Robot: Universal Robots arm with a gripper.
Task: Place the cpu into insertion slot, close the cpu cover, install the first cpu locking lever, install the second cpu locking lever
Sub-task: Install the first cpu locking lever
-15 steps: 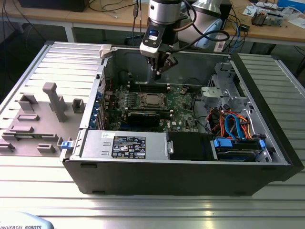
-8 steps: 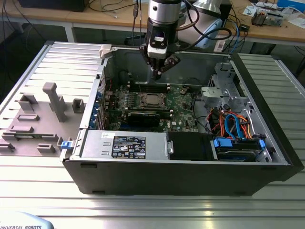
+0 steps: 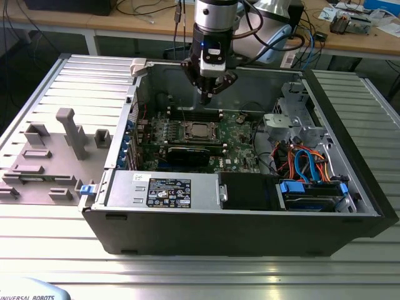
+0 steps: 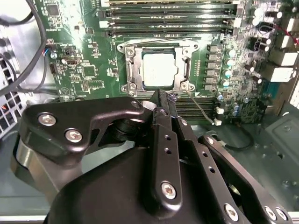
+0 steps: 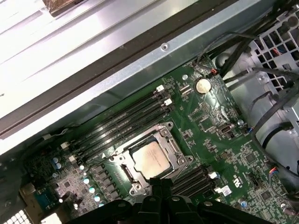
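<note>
The cpu (image 4: 158, 70) lies flat in the insertion slot (image 4: 127, 87) on the green board, its dull silver top facing up. The cpu cover (image 4: 132, 65) lies down around it as a silver frame. Both also show in the first wrist view, cpu (image 5: 150, 157) and cpu cover (image 5: 172, 148), and in the exterior view, where the cpu (image 3: 199, 130) sits mid-board. My gripper (image 3: 209, 94) hangs above the board inside the open case, its tip (image 4: 161, 96) just off the socket's edge. The fingers are pressed together with nothing between them.
Long black memory slots (image 4: 168, 21) run beside the socket. A black card (image 3: 187, 155), a power supply box (image 3: 164, 189) and coloured cables (image 3: 306, 164) fill the case. The case walls (image 3: 219, 65) surround the board. Grey fixtures (image 3: 70, 131) stand at the exterior view's left.
</note>
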